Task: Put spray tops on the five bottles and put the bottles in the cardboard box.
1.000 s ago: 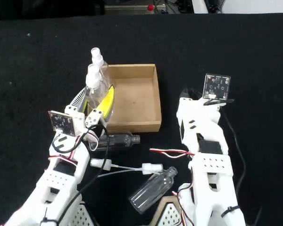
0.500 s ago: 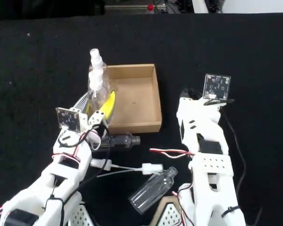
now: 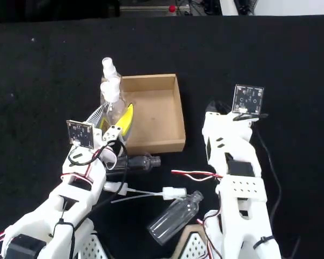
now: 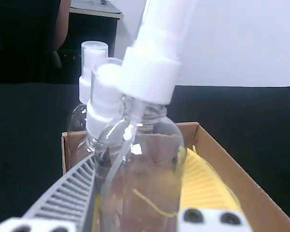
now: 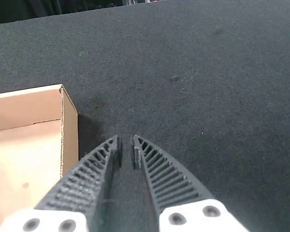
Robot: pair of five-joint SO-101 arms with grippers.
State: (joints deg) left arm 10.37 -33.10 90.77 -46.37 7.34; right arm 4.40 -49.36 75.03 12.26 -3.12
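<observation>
Black cloth [image 3: 43, 81] covers the whole table, and the cardboard box [image 3: 151, 145] sits open near its middle. The left gripper [image 3: 115, 110] is at the box's left wall, clamped on a capped bottle [image 4: 145, 179]. The left wrist view shows this clear bottle upright between the grey finger [image 4: 63, 203] and the yellow finger [image 4: 203, 188], with its white spray top [image 4: 152, 72] rising above them. Just behind it, by the same wall of the box, stand a second spray top [image 4: 102, 104] and a third spray top [image 4: 93, 58], each on a clear bottle. Whether those two stand inside the box or just outside it cannot be told. The right gripper [image 5: 125, 147] hangs over bare cloth just beside the box's right wall. Its dark fingertips nearly meet, with a thin slit between them and nothing held. A bare bottle [image 3: 136, 161] lies on its side just in front of the box's near wall, beside the left arm's wrist, with its open neck pointing toward the right arm. Nearer the arm bases, a second bare bottle [image 3: 174, 217] lies at a slant between the two arms. A loose spray top [image 3: 116, 187] and another loose spray top [image 3: 174, 192] lie on the cloth between the two bare bottles, their thin tubes trailing. All four of these lie well apart from the right gripper.
</observation>
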